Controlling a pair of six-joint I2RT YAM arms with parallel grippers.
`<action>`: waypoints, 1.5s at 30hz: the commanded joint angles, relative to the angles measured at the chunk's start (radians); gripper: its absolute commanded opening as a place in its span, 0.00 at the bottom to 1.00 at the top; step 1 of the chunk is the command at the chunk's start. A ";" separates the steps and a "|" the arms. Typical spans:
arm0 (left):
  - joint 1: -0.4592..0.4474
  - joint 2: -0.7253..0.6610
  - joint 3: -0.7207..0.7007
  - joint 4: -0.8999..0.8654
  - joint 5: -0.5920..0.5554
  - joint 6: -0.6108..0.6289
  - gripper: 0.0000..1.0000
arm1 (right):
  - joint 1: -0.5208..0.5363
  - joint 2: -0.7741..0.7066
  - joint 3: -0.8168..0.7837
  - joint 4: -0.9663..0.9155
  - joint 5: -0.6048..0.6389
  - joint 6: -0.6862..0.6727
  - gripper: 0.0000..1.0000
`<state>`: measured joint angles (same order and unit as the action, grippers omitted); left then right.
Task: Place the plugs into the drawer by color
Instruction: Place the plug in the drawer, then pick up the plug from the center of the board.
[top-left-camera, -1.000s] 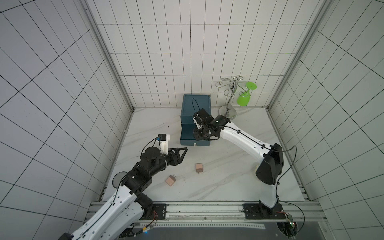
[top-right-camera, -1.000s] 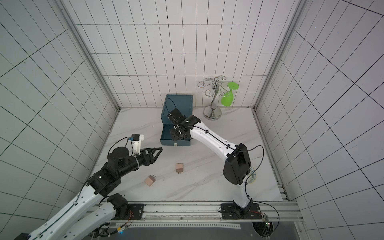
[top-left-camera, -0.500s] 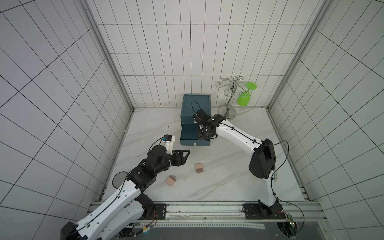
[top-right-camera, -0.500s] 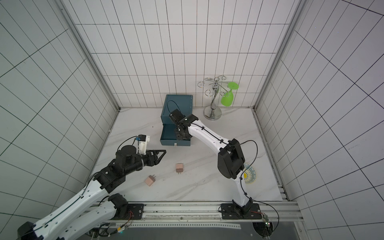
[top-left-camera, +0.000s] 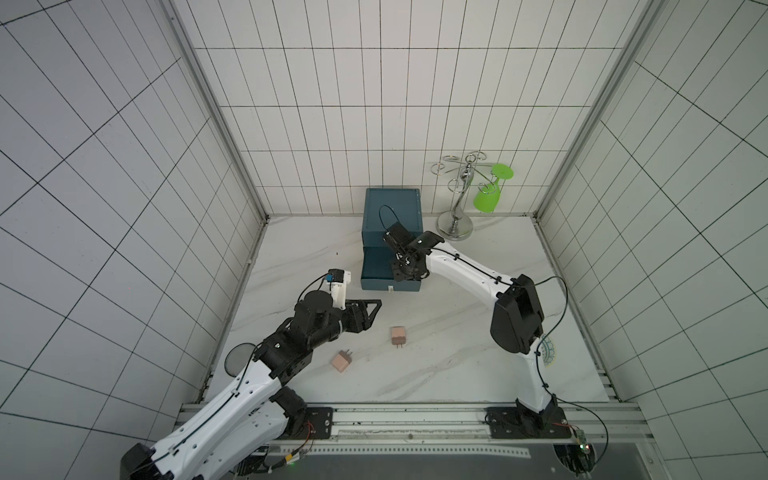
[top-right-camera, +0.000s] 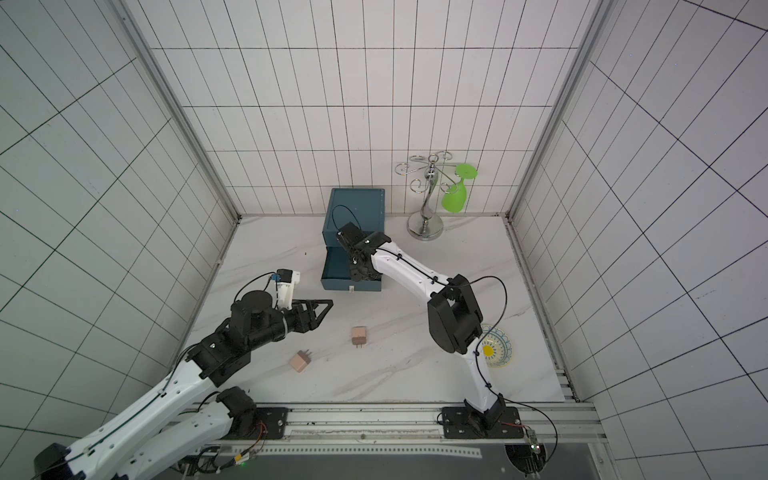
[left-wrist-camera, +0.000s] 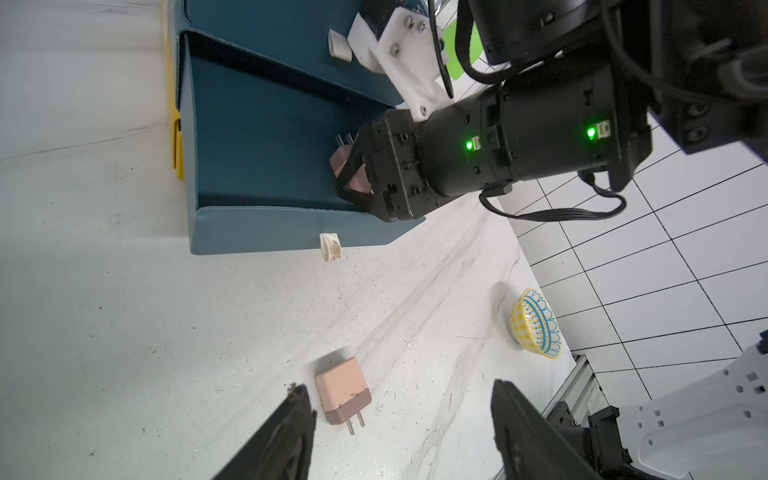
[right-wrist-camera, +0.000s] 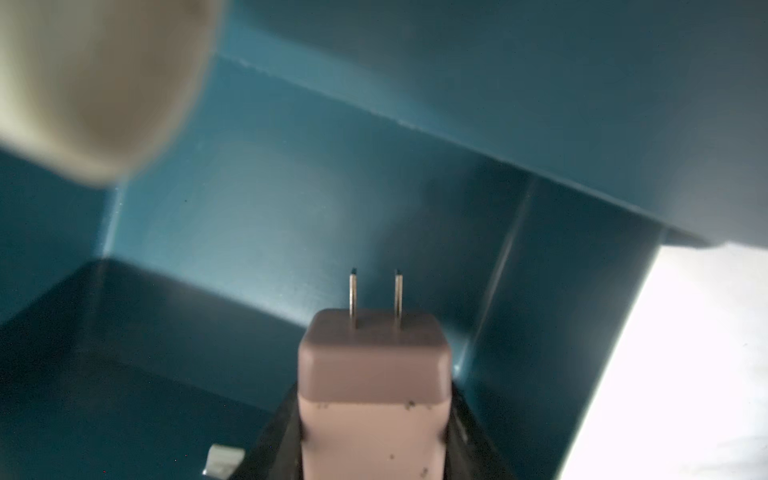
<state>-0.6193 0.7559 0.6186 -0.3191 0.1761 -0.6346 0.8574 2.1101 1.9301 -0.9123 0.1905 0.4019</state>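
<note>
By my judging the job was partly done. No teal plug showed in any view, so those may have been put away, though I couldn't see inside the shut upper part of the chest (top-left-camera: 390, 208). Three pink ones were left to settle.

My right pincer (left-wrist-camera: 353, 174) was pinching the first pink plug (right-wrist-camera: 374, 374) by its body, prongs pointing ahead. It was inside the open lower drawer (top-left-camera: 374, 286) and not let go yet; whether it touched the floor I couldn't tell.

The other two lay on the table (top-left-camera: 457, 353). My left pincer (left-wrist-camera: 399, 395) was spread and empty, hovering over the second plug (left-wrist-camera: 343, 395), which lay well below the fingers (left-wrist-camera: 297, 409), untouched. The third plug (top-left-camera: 341, 362) lay apart, nearer my base.
</note>
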 joint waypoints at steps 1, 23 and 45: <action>-0.001 -0.020 0.024 -0.009 -0.018 0.019 0.70 | 0.003 0.045 0.010 -0.025 -0.008 0.011 0.36; 0.001 0.081 0.187 -0.277 -0.042 0.057 0.78 | -0.014 -0.034 -0.004 -0.026 -0.068 -0.012 0.52; -0.221 0.174 -0.008 -0.505 -0.468 -0.255 0.98 | -0.004 -0.761 -0.820 0.305 -0.371 -0.116 0.54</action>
<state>-0.8356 0.8997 0.6186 -0.8825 -0.2543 -0.8574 0.8631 1.3712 1.1656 -0.7021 -0.1402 0.3069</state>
